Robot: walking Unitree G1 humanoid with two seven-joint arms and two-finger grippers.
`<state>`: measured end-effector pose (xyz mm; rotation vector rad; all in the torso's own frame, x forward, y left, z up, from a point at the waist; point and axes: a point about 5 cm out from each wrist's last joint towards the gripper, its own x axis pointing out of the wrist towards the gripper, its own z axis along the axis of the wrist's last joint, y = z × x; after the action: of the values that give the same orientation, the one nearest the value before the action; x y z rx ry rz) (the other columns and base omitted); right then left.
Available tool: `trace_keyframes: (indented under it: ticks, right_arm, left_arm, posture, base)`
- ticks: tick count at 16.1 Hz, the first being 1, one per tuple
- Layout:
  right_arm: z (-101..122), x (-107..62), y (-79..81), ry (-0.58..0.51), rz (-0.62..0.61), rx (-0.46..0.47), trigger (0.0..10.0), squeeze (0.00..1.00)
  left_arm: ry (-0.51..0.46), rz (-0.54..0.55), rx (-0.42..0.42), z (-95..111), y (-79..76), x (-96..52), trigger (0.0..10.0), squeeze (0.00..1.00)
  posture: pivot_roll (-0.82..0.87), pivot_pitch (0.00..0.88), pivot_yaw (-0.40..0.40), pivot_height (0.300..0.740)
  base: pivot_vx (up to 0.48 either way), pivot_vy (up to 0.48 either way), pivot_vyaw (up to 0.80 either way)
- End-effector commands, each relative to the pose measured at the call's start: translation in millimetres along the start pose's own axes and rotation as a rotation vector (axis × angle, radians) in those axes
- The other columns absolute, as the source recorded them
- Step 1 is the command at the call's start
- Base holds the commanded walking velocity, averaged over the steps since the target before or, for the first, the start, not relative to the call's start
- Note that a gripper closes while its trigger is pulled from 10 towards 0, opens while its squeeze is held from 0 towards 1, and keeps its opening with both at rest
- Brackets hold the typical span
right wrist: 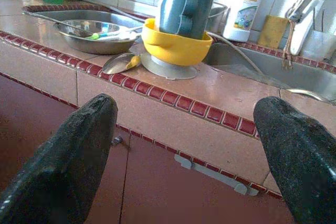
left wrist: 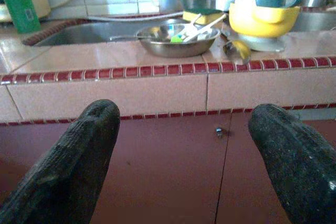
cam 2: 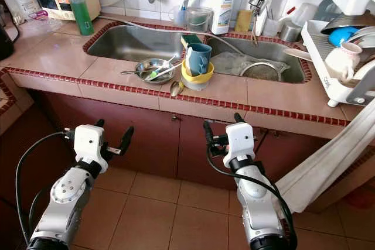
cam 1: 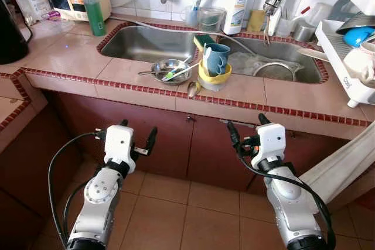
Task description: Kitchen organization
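On the tiled counter between the two sink basins stands a yellow bowl (cam 1: 214, 76) holding a blue mug (cam 1: 218, 58). To its left is a steel bowl (cam 1: 168, 71) with a green-handled utensil and other cutlery in it. A loose spoon (cam 1: 193, 89) lies by the counter's front edge. My left gripper (cam 1: 139, 127) is open, held below the counter edge in front of the cabinet doors. My right gripper (cam 1: 245, 122) is open too, at the same height, just below and right of the yellow bowl (right wrist: 176, 45). Neither holds anything.
A double steel sink (cam 1: 140, 42) runs along the back, with a green soap bottle (cam 1: 94, 13) at the left and a white bottle (cam 1: 237, 5) behind. A white dish rack (cam 1: 345, 62) with crockery stands at the right. A pale cloth (cam 1: 345, 165) hangs by the right arm.
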<state>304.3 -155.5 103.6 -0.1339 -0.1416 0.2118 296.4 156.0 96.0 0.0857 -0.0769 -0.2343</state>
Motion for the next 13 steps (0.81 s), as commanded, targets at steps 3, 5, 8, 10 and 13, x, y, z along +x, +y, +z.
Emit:
trace_keyframes:
  ticks: [3,5,8,10,13]
  right_arm:
    - [3,0.4,-2.2,-0.007,-0.008,-0.007,10.0,0.0]
    - [2,0.2,-1.9,-0.007,-0.006,-0.009,10.0,0.0]
    - [2,-0.7,-3.9,-0.007,-0.014,-0.009,10.0,0.0]
    - [1,-8.8,-4.1,-0.015,-0.029,0.008,10.0,0.0]
    - [-2,-27.8,-1.2,-0.025,-0.025,0.04,10.0,0.0]
  left_arm:
    - [-0.013,-0.017,0.023,3,0.3,-1.5,10.0,0.0]
    - [-0.012,-0.021,0.027,2,0.1,-1.8,10.0,0.0]
    - [-0.025,-0.029,0.02,4,-0.8,-1.0,10.0,0.0]
    - [-0.043,-0.042,-0.008,5,-1.0,-10.1,10.0,0.0]
    - [-0.018,-0.04,-0.062,-4,1.8,-31.9,10.0,0.0]
  posture:
    - [-0.13,0.0,0.009,0.74]
    - [-0.13,0.0,0.01,0.74]
    - [-0.13,0.0,0.01,0.74]
    - [-0.14,0.0,0.007,0.74]
    - [-0.15,0.0,0.012,0.74]
  base:
    - [0.0,0.0,0.0]
    - [0.0,0.0,0.0]
    - [0.0,0.0,0.0]
    - [0.0,0.0,0.0]
    - [0.0,0.0,0.0]
